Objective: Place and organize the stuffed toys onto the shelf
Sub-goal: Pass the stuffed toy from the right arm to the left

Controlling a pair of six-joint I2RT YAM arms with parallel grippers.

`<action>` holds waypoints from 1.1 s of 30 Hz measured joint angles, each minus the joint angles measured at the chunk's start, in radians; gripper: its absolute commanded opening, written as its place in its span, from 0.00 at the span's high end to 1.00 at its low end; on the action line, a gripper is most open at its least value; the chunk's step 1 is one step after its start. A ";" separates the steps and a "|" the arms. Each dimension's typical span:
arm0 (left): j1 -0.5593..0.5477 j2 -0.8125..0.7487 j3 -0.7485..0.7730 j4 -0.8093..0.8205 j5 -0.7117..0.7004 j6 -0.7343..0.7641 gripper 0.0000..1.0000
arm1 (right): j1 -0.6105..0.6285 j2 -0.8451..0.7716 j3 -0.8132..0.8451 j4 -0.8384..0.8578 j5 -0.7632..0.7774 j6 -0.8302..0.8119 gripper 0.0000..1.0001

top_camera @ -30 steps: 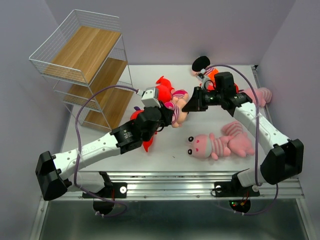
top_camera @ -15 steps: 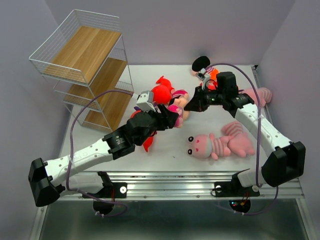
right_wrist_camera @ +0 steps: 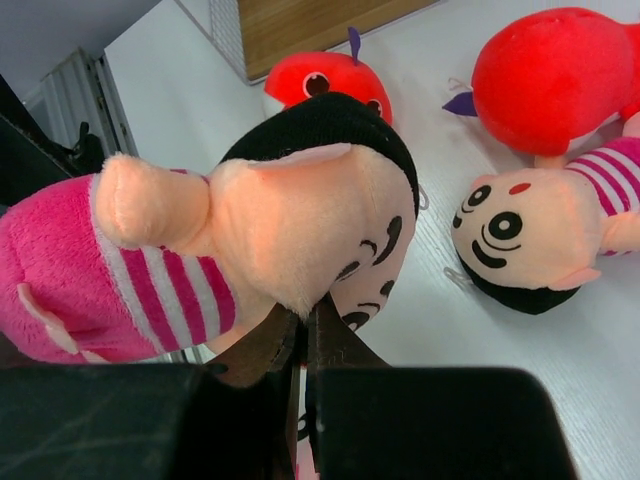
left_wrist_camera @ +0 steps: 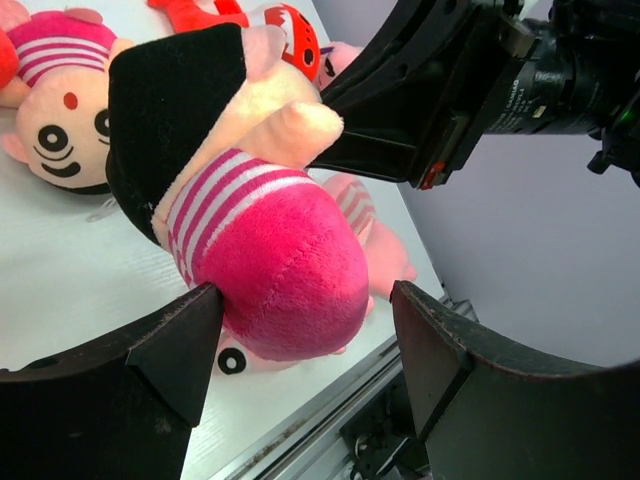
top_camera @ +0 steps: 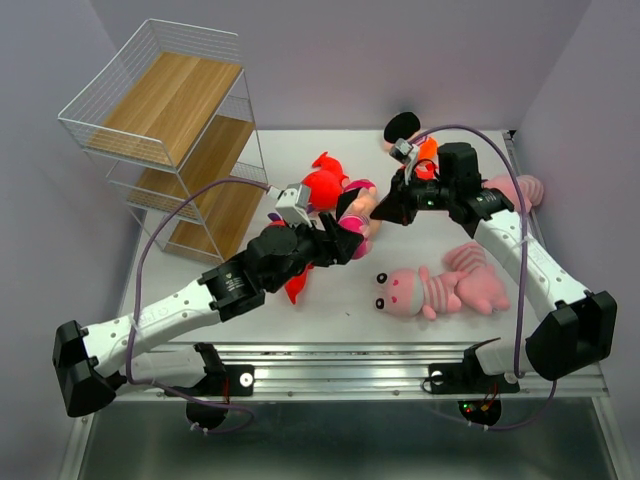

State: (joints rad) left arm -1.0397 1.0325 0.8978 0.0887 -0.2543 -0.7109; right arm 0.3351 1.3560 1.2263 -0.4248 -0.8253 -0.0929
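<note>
Gone wide at the left gripper [left_wrist_camera: 310, 330] since a second ago, up from nearly closed, fingers parted either side of the pink bottom of the doll [left_wrist_camera: 260, 230], released. Clamped down at the right gripper [right_wrist_camera: 300, 320] over the same second, pinching that doll by the head, tight. Held up off the tabletop [top_camera: 340, 300] between both arms, near the middle, well apart from the shelf [top_camera: 170, 110] at far left. Lying below: a second doll [right_wrist_camera: 510, 235] face up, a red fish [top_camera: 322, 185] beside it, a pink striped animal [top_camera: 430, 288] nearer the right arm.
</note>
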 measured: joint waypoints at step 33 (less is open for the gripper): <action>-0.002 0.106 0.042 -0.105 -0.198 -0.018 1.00 | -0.026 0.003 0.025 0.013 0.117 -0.073 0.00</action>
State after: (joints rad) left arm -1.0416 1.1385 0.9401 -0.0166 -0.4522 -0.7288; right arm 0.3092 1.3586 1.2514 -0.4114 -0.7086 -0.1658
